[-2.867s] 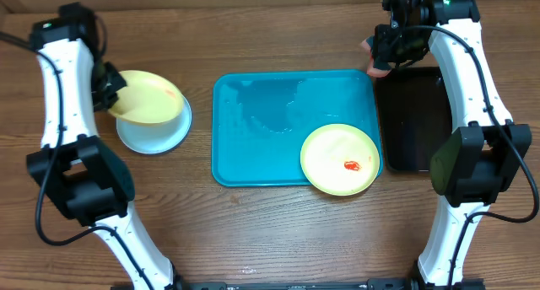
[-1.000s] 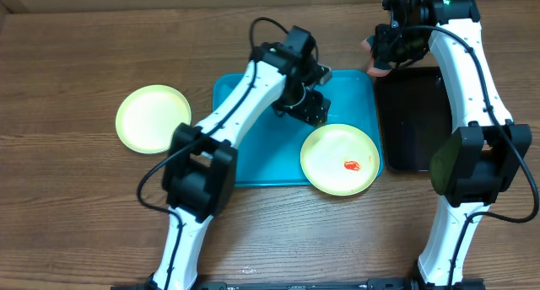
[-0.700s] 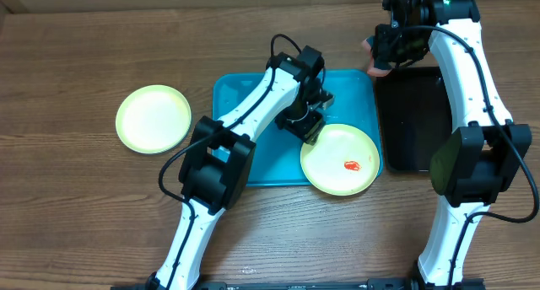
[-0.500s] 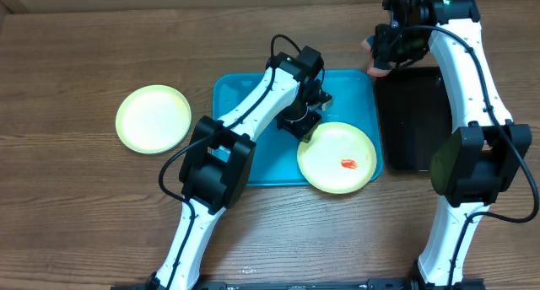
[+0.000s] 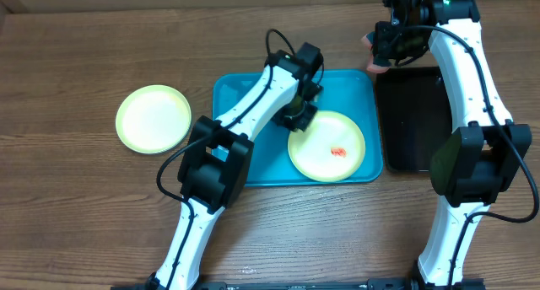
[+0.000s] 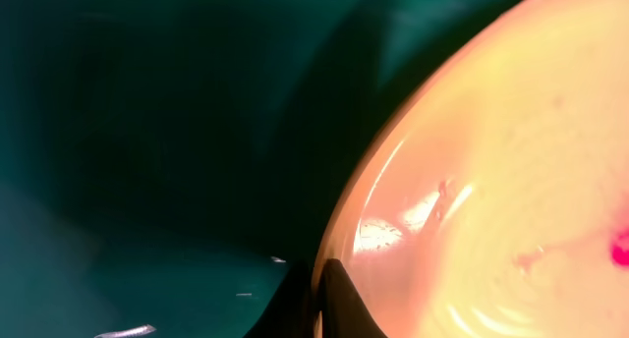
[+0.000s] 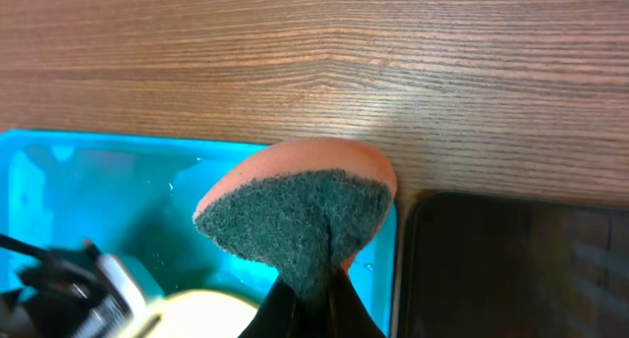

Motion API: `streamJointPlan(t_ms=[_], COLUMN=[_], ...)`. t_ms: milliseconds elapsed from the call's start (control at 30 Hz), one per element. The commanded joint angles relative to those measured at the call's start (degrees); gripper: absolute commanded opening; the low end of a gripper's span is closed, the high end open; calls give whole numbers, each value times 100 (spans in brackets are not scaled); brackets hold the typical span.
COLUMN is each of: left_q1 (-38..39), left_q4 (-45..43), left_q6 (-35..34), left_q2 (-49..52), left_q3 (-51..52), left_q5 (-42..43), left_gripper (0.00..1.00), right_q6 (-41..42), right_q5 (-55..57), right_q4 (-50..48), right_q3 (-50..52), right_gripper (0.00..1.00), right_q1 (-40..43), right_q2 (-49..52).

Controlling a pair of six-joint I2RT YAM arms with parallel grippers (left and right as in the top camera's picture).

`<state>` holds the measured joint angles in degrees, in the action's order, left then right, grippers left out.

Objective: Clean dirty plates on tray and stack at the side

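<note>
Dragged inward a moment ago, the yellow-green rimmed round plastic plate sits inside the large turquoise-blue rectangular plastic tray, red smear up. Left jaws clenched on its far-left rim. Right jaws, grasping a green-faced orange sponge at the tray's far-right corner, have the smear near-left of them.

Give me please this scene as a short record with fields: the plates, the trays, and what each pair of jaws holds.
dirty plate: yellow-green rim, on the turquoise tray, right half
red smear: near that plate's centre
side plate: yellow-green, no smear visible, on the wooden table left of the tray
left jaws: shut on the dirty plate's rim
right jaws: shut on a sponge, green scouring side showing, near the tray's far right corner
black tray: beside the turquoise tray, on its right
</note>
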<state>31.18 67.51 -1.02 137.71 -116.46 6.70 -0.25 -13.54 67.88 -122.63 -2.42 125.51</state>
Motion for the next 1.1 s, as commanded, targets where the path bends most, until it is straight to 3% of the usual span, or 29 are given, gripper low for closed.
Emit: streamJointPlan(t_ms=[0,133,433,600,800,1067], left_q1=[-656,-1235,-1414,-1399,-1401,-1399], left_q4=[4,-22,-98,-114,-120,-109], left_q6=[-1860,-2433,-2022,-2020,-1993,-1906], left_q2=[48,50,50,50,50,50], left_q3=[-195,-199,-199,-199,-199,-199], left_q5=[-940,-413,511,544,542,568], left_gripper=[4,4,4,5,4,4], right_q6=[612,925,1145,1252,1250,1167], right_q5=[-44,-44,-44,-46,-17,420], right_q4=[-243,-424,-682,-898,-1921,-2352], right_q3=[26,160,782,1231,2070,2240], right_gripper=[4,4,4,4,4,4], right_q1=[-267,-586,-1244,-1545,-1681,-1681], right_q2=[-212,-205,-197,-195,-195,81])
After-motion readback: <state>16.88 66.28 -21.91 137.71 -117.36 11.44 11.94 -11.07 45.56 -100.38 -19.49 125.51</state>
